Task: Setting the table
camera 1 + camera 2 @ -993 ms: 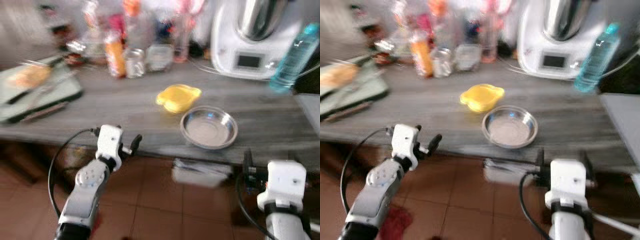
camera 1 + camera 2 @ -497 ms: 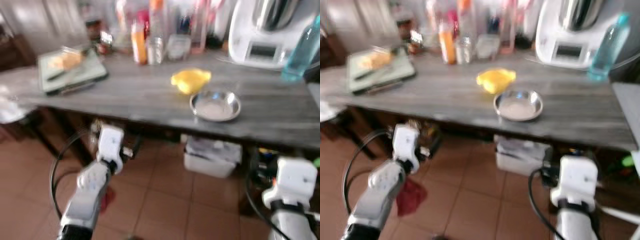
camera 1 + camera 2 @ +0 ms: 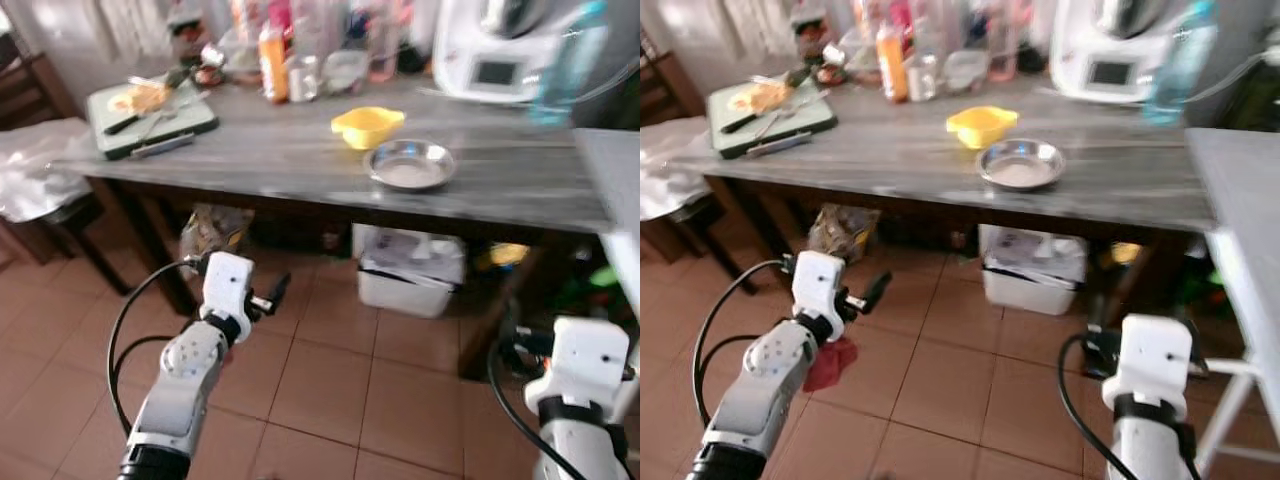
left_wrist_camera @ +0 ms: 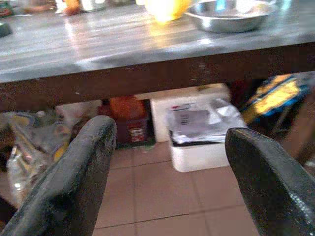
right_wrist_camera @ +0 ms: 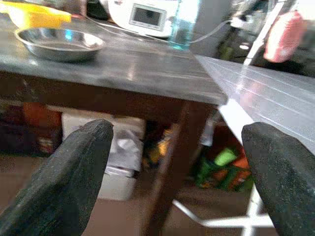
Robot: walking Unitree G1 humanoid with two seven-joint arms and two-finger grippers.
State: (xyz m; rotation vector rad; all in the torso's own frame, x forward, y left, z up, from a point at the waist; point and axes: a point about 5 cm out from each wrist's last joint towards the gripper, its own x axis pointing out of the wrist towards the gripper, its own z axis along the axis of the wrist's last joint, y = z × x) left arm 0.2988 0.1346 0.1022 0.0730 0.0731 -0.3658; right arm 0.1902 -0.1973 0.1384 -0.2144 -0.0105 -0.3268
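grey wooden table (image 3: 300, 165) over terracotta floor tiles (image 3: 330, 370), steel bowl (image 3: 409, 165) on it.

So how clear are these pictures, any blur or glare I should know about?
Left eye view: the back of the table is smeared, bottles and the white appliance soft. Right eye view: much the same. Left wrist view: the steel bowl glares, the near fingers are out of focus. Right wrist view: bright sheen on the tabletop, fingers blurred.
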